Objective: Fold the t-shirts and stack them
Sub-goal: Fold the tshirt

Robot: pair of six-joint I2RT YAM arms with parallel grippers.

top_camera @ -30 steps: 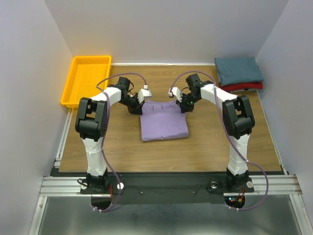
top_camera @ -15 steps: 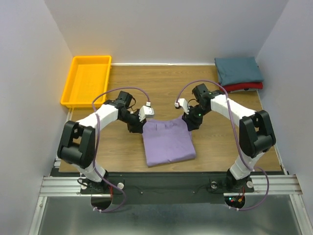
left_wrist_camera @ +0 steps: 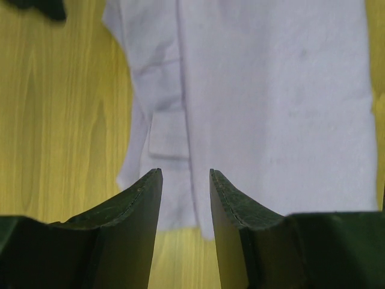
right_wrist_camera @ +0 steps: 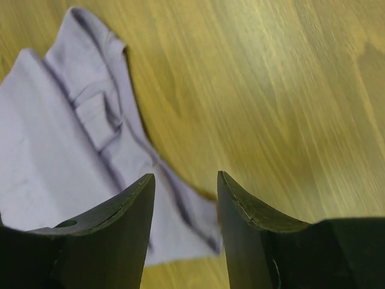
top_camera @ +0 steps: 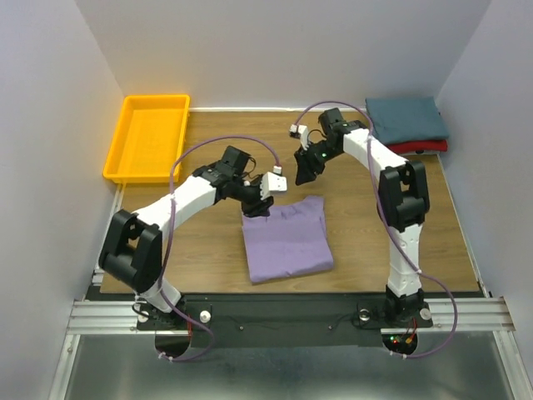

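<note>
1. A wooden table (top_camera: 358, 208) fills a booth of pale walls. A yellow tray (top_camera: 146, 137) sits at its far left corner, well apart from the cloth.
2. The purple shirt (top_camera: 287, 237) lies mid-table as a slightly skewed folded rectangle.
3. The teal shirt (top_camera: 405, 119) rests folded on the red shirt (top_camera: 420, 147) in the far right corner.
4. The left gripper (left_wrist_camera: 185, 174) hovers over the purple shirt's far left corner, fingers apart and empty.
5. The right gripper (right_wrist_camera: 183, 177) hangs over bare wood just beyond the far right corner, fingers also apart, holding nothing.
6. The fold looks unfinished, so the step in hand is probably folding the purple shirt further.
7. To do it well, each gripper should pinch through every layer at opposite ends of one edge and lift level, so the fold does not fall open.
8. The shirt should later land square on the teal one. The wood looks smooth, so cloth may slide under a sideways push.
</note>
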